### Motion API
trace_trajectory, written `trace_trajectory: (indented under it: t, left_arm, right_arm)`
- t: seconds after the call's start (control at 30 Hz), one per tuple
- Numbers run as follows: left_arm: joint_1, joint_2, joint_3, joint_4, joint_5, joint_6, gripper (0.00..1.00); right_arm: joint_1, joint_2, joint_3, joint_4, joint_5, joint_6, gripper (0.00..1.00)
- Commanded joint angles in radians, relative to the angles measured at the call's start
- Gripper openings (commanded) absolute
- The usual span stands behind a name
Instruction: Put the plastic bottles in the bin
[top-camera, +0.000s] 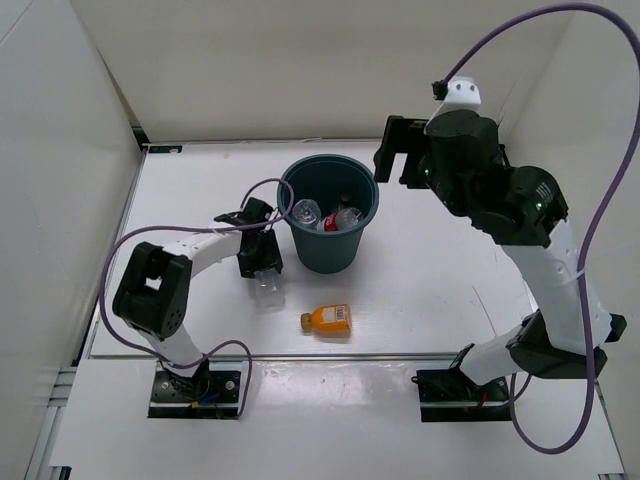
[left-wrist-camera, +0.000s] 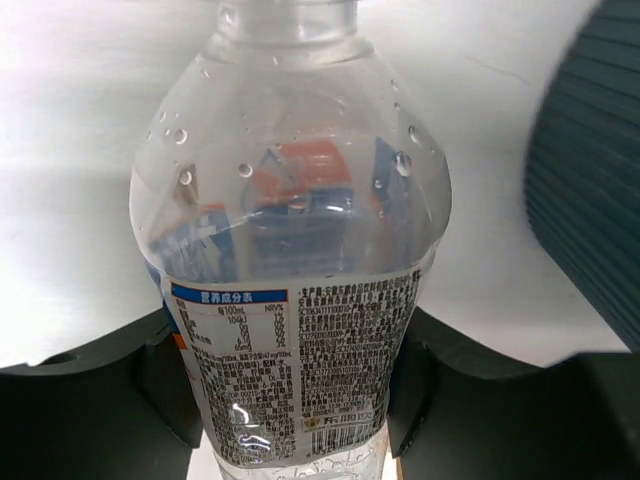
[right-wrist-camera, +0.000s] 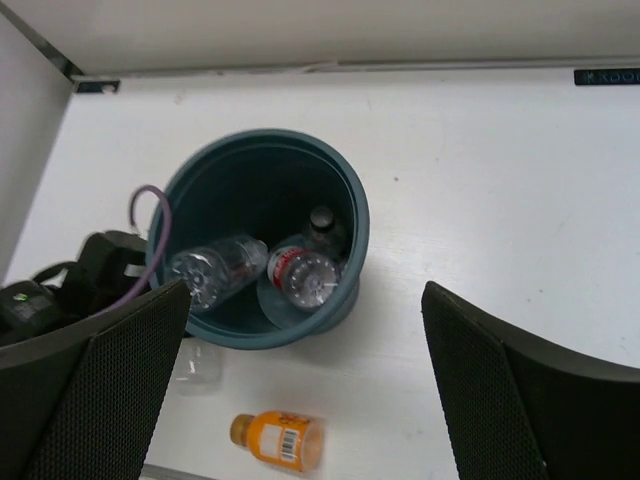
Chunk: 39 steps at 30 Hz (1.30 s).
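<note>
L pincer (left-wrist-camera: 295, 400) pinches clear water bottle (left-wrist-camera: 290, 230) at label band, just beside teal bin (top-camera: 330, 252), its 9 o'clock. R pincer (top-camera: 397, 160) spread, empty. Orange bottle (top-camera: 330, 320) on bench (top-camera: 450, 270) at 6. Bottles prob. light, thin-walled, slick; grip mid-body

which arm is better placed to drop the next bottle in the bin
Left. The left gripper is shut on a clear bottle close beside the bin. The right gripper is open and empty up high, to the right of the bin, away from the orange bottle.
</note>
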Motion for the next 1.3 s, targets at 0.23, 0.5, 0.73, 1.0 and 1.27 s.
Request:
trace_trajectory:
  t: [0.23, 0.5, 0.73, 1.0, 1.27]
  left_arm:
    - [-0.004, -0.262, 0.494, -0.352, -0.362, -0.088, 0.53]
    - [-0.022, -0.173, 0.89, -0.277, -0.418, -0.088, 0.56]
    - [-0.184, 0.081, 1.045, -0.128, -0.419, 0.056, 0.58]
    - [-0.346, 0.15, 1.049, -0.108, -0.595, 0.143, 0.61]
    - [-0.358, -0.004, 1.032, -0.176, -0.585, 0.1, 1.0]
  right_arm:
    - [0.003, -0.036, -0.093, -0.026, 0.038, 0.045, 1.0]
    - [0.003, -0.036, -0.117, -0.026, 0.017, 0.063, 1.0]
    - [0.003, -0.058, -0.108, -0.047, 0.03, 0.072, 1.0]
    - [-0.027, -0.164, -0.234, -0.077, 0.073, 0.106, 1.0]
    - [-0.046, -0.226, -0.454, 0.016, -0.007, 0.03, 1.0]
